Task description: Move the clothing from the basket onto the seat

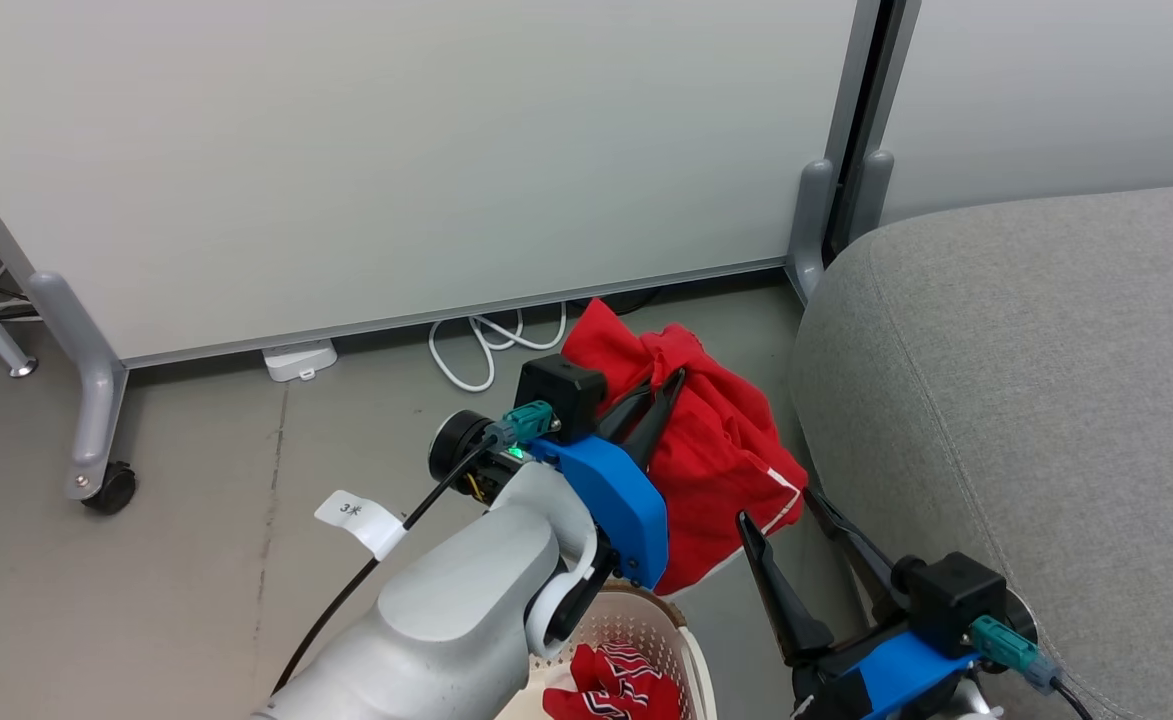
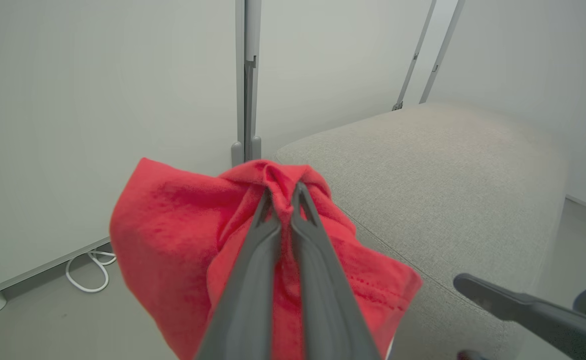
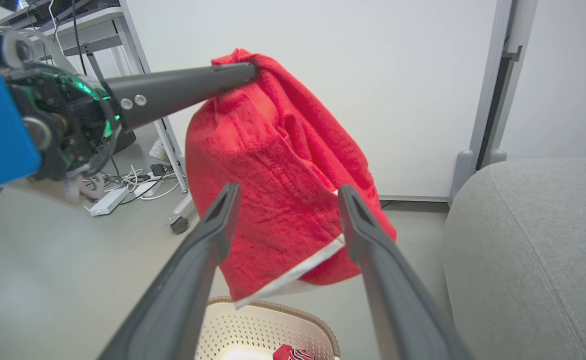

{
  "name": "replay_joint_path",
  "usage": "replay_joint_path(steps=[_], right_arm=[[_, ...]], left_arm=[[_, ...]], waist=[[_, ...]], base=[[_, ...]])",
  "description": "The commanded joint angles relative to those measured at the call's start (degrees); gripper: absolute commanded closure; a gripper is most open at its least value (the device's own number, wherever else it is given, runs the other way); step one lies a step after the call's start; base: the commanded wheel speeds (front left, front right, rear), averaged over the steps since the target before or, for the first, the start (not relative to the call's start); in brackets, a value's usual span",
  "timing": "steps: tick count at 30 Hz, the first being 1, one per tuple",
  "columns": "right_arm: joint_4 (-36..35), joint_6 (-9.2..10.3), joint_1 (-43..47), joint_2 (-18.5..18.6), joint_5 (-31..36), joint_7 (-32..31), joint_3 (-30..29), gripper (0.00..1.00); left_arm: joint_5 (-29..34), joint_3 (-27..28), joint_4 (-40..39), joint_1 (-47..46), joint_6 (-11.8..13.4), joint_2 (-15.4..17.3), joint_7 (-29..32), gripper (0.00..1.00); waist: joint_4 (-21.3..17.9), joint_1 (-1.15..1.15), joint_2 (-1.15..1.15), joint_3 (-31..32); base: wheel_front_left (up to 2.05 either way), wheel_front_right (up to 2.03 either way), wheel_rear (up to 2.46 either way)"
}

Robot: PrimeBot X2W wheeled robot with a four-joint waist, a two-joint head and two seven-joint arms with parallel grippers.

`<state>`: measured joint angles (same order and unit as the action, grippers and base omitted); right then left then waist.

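My left gripper (image 1: 661, 395) (image 2: 283, 192) is shut on a bright red garment (image 1: 716, 450) (image 2: 173, 235) (image 3: 278, 170) with white trim, which hangs in the air above the basket (image 1: 681, 640) (image 3: 273, 325). A second red piece of clothing (image 1: 611, 685) (image 3: 293, 354), striped white, lies inside the basket. To the right lies the grey seat (image 1: 1036, 400) (image 2: 437, 190) (image 3: 532, 250), beside the hanging garment. My right gripper (image 1: 786, 515) (image 3: 285, 195) is open, its fingers on either side of the garment's lower part in the right wrist view, holding nothing.
A white partition panel (image 1: 396, 160) on grey wheeled feet stands behind. White cables (image 1: 491, 345) and a power strip (image 1: 298, 360) lie on the grey floor (image 1: 146, 600). Desk legs and more cables (image 3: 133, 175) appear at the left in the right wrist view.
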<state>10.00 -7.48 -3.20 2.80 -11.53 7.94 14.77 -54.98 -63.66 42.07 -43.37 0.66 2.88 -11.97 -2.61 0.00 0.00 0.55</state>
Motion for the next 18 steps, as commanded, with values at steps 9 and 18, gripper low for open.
replay_joint_path(steps=[9, 18], right_arm=[[0.2, -0.03, -3.9, 0.2, 1.7, -3.6, 0.8, 0.00], [5.8, -0.03, -8.2, 0.2, 2.1, -9.2, 2.9, 0.00]], left_arm=[[-1.8, -2.1, 0.7, -1.5, 0.0, 0.0, -0.8, 1.00], [-3.6, -4.1, 0.0, -2.4, 0.0, 0.0, -1.2, 1.00]], waist=[[0.4, 0.00, 0.00, -0.3], [1.0, 0.00, 0.00, -0.7]], base=[[0.00, 0.00, 0.00], [0.00, 0.00, 0.00]])
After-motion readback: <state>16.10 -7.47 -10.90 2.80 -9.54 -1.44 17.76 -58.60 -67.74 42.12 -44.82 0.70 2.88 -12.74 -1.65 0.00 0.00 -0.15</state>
